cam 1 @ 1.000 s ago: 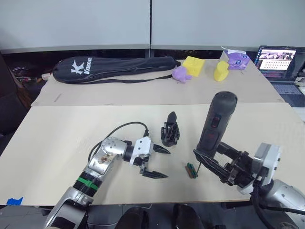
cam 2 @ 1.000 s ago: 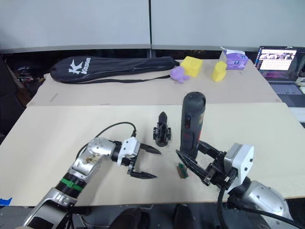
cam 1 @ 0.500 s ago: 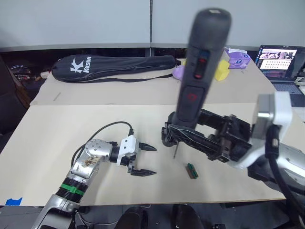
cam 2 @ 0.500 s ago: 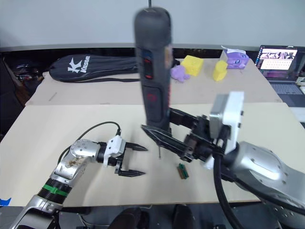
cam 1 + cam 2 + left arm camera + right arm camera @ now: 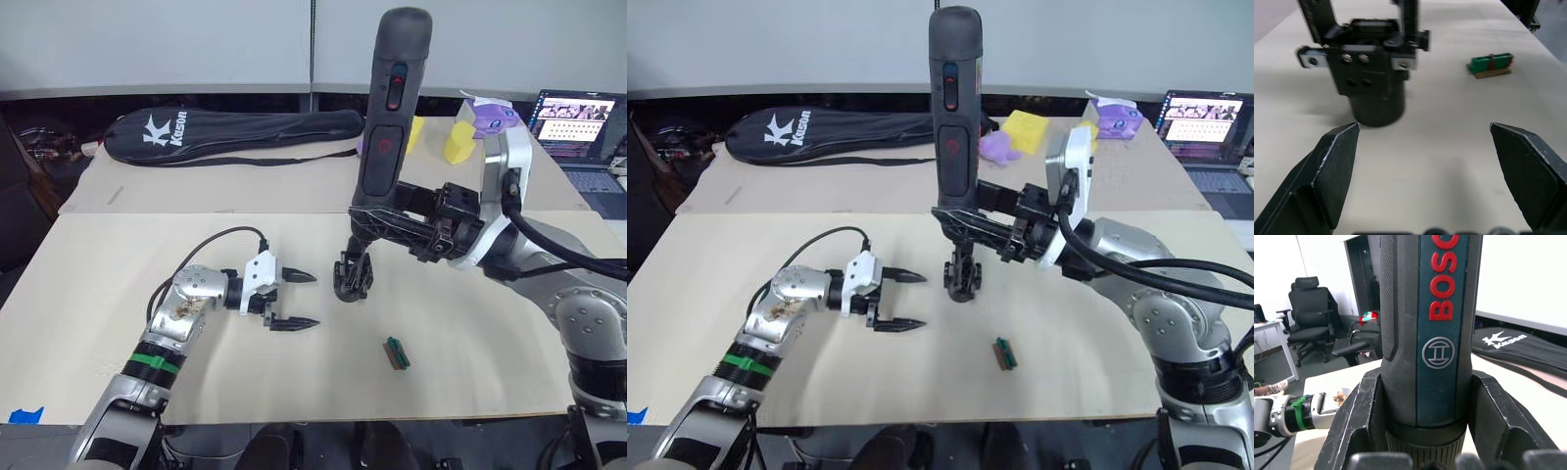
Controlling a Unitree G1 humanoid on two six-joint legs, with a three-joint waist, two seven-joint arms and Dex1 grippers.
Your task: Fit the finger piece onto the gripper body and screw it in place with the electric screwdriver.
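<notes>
Your two head views look forward and down from above the near edge of the table [image 5: 118, 284], taking in the whole top as far as the racket bag [image 5: 235, 132] and laptop [image 5: 578, 122] at its far side. They share nearly the same scene, shifted slightly sideways. Your left wrist view sits low, almost at table level, facing close onto the gripper body [image 5: 1369, 73], with the green block [image 5: 1491, 65] beyond. Your right wrist view looks along its jaws, pressed right against the electric screwdriver [image 5: 1425, 328], with office chairs [image 5: 1308, 313] and the racket bag behind.
</notes>
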